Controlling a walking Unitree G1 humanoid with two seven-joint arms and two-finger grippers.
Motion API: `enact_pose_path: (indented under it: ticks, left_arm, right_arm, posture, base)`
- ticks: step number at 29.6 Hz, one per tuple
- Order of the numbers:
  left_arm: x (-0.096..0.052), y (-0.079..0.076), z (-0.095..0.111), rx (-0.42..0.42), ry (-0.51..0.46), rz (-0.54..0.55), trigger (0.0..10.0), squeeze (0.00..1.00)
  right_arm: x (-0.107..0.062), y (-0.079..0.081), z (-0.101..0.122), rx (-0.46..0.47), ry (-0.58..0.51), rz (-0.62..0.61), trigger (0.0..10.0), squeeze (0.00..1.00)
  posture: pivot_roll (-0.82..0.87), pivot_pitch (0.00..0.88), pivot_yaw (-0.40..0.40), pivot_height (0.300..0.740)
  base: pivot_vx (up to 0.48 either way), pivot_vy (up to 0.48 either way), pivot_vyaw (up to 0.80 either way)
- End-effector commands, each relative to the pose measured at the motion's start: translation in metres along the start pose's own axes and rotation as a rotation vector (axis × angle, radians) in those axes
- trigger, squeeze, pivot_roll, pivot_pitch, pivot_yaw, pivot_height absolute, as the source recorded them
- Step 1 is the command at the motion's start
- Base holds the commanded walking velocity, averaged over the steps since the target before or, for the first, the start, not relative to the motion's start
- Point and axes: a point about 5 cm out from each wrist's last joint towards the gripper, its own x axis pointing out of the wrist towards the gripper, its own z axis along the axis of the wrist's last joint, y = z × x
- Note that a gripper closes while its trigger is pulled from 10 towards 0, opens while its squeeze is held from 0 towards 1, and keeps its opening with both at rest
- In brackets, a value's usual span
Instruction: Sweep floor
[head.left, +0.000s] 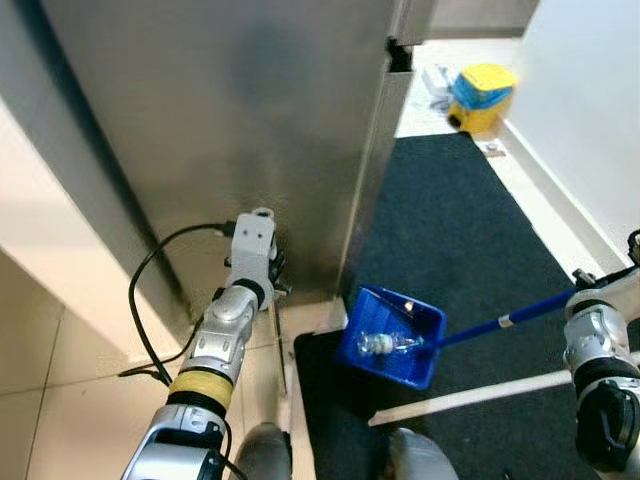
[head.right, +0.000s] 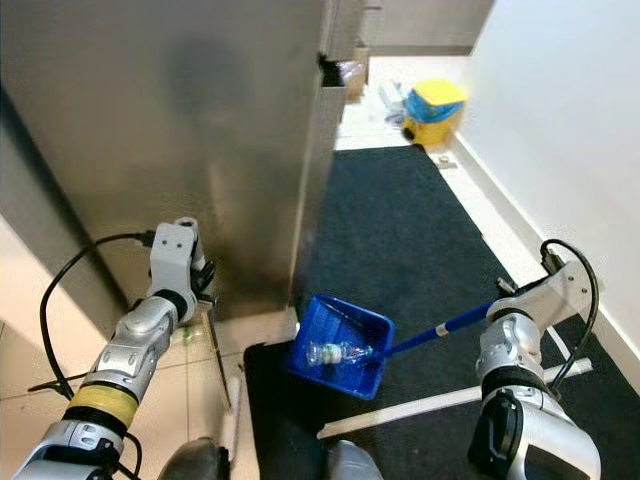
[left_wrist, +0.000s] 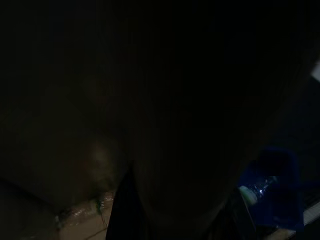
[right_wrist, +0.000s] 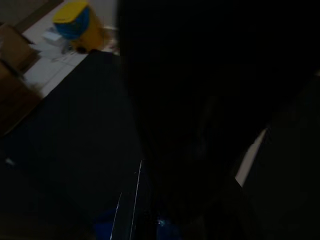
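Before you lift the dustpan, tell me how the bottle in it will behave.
The bottle looks like clear, empty plastic, so probably light. It lies on its side in the blue dustpan, so it may roll when the pan tilts. The pan's raised walls should likely keep it in.

Bottle (head.left: 385, 344) in dustpan (head.left: 392, 336) on mat (head.left: 450, 230), bin (head.left: 481, 97) beyond

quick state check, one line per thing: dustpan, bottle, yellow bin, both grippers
blue dustpan: on the dark mat, tilted, holding a bottle
plastic bottle: lying on its side inside the dustpan
yellow bin: far end of mat, on pale floor
left gripper: low beside the steel cabinet
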Motion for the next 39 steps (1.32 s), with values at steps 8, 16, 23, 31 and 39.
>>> enact_pose_path:
  ticks: [8,16,23,31,39]
  left_arm:
    - [0.005,-0.003,0.005,0.021,-0.02,0.007,10.0,0.0]
    - [0.006,-0.005,0.004,0.023,-0.02,0.001,10.0,0.0]
    - [0.007,-0.006,0.003,0.025,-0.022,-0.007,10.0,0.0]
    - [0.011,-0.002,0.008,0.028,-0.029,0.021,10.0,0.0]
    - [0.013,-0.002,0.009,0.015,-0.03,0.044,10.0,0.0]
  right_arm:
    - [0.001,-0.001,0.009,-0.009,-0.042,0.002,10.0,0.0]
    - [0.001,-0.009,0.001,0.078,0.02,-0.066,10.0,0.0]
    - [0.001,-0.02,0.0,0.219,0.041,-0.13,10.0,0.0]
    - [0.002,-0.013,0.005,0.167,0.014,-0.071,10.0,0.0]
    - [0.001,0.001,0.0,0.131,0.035,0.016,10.0,0.0]
  posture:
    - [0.11,0.0,-0.057,0.74]
    - [0.11,0.0,-0.056,0.74]
    - [0.11,0.0,-0.048,0.74]
    - [0.1,0.0,-0.041,0.74]
    - [0.1,0.001,-0.05,0.74]
  base:
    - [0.0,-0.48,-0.8]
    - [0.0,-0.48,-0.8]
    - [0.0,-0.48,-0.79]
    - [0.0,-0.48,-0.57]
    - [0.0,-0.48,0.0]
